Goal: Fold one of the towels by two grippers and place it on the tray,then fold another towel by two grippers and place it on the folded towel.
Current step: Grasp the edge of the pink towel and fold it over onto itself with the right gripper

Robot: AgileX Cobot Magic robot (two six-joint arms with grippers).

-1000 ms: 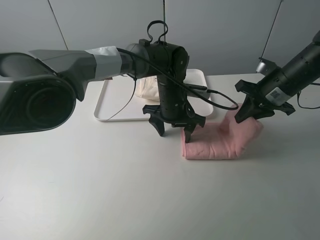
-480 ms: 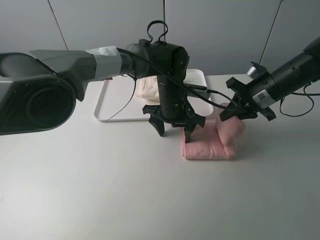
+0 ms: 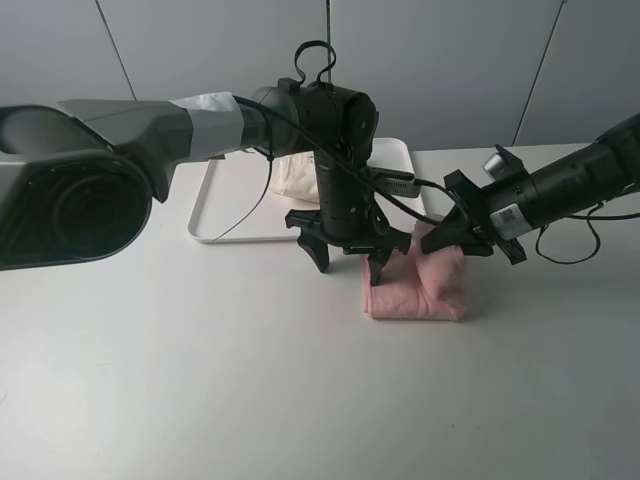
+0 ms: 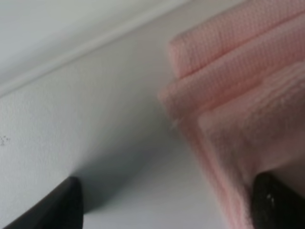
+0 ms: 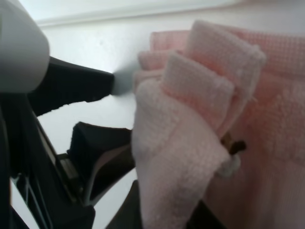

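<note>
Two black two-fingered grippers work at the light pink terry cloth towel (image 3: 420,288) on the white table (image 3: 200,380). Left gripper (image 3: 349,258) stands spread wide at its left end; right gripper (image 3: 447,236) is clamped on its lifted right edge, near the flat white plastic tray (image 3: 215,205).

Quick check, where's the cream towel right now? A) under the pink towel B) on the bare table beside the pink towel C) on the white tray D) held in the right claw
C: the cream towel lies on the white tray, partly hidden behind the left arm, while the pink towel sits apart on the table.
</note>
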